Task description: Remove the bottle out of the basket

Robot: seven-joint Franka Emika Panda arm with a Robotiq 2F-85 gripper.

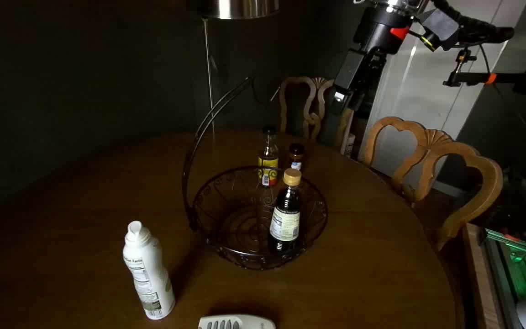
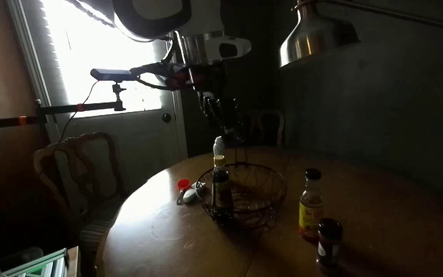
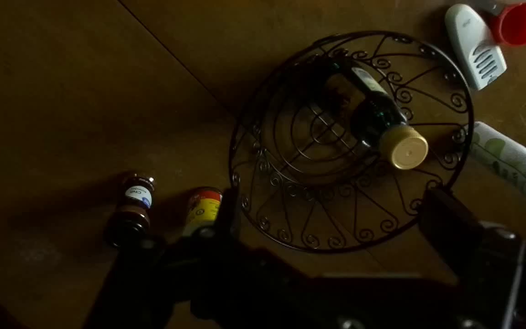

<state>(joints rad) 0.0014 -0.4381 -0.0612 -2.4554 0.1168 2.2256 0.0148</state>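
The dark bottle (image 1: 286, 219) stands more or less upright inside the wire basket (image 1: 244, 260), off-centre away from the wall, its gold cap (image 3: 409, 148) rising above the bowl; whether the glass touches the wire I cannot tell. The hand (image 3: 334, 201) is above and well apart from it, fingers (image 3: 448, 219) spread wide with nothing between them. The step looks to be the approach: I would centre the gap on the cap, which in the wrist view lies nearer one finger than the other, then come down astride it, staying clear of the arched handle (image 1: 192, 151). Once pinched, the bottle should rise straight until its base is over the wire; a sideways pull too soon could drag the basket along the tabletop (image 1: 372, 256). Counted outward: one bottle in one basket; around it, one white plastic bottle (image 1: 149, 274), one yellow-labelled bottle (image 2: 310, 211), one small dark-lidded jar (image 2: 328, 246), one white slotted tool (image 3: 473, 43) and one red scoop (image 3: 518, 23); beyond, one metal lamp (image 2: 310, 42) and, in an exterior view, two wooden chairs (image 1: 434, 136).
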